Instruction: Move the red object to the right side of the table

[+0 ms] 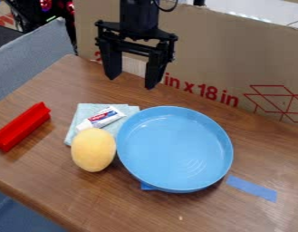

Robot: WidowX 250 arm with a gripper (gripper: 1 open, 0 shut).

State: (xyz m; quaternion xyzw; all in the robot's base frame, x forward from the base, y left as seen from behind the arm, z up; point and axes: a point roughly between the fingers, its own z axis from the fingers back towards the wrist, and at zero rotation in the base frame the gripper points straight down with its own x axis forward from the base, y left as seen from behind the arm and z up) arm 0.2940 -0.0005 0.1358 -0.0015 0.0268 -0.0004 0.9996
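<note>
Reaching over the worktop [176, 213]: the bare stretch towards three o'clock, beyond the plate, looks flat and firm, a fair bed for the block if right is taken as the view shows it.
Blue plate [176, 149]: its raised rim could snag a low carry, so the block wants lifting well over it.
Yellow fruit [93, 149]: round, at four o'clock from the block and apart from it; a brush might set it rolling.
Red block [22, 127]: it lies at nine o'clock in the view, its length running from half past seven to half past one. Probably light, stiff plastic, hard to crush, though its smooth faces may slip under a weak squeeze.
Block's middle: the best hold, one finger on each long side, closing along the line from half past ten to half past four. Gripped near an end, it would likely tip or swivel.
Pale cloth [84, 112]: at three o'clock from the block, soft and liable to drag if touched, with the small tube [102, 117] on it.
Pincer [133, 76]: spread wide, nothing between its fingers, near twelve o'clock; it needs turning to suit the block's slant.
Cardboard box [224, 59]: upright behind, out of the way.
</note>
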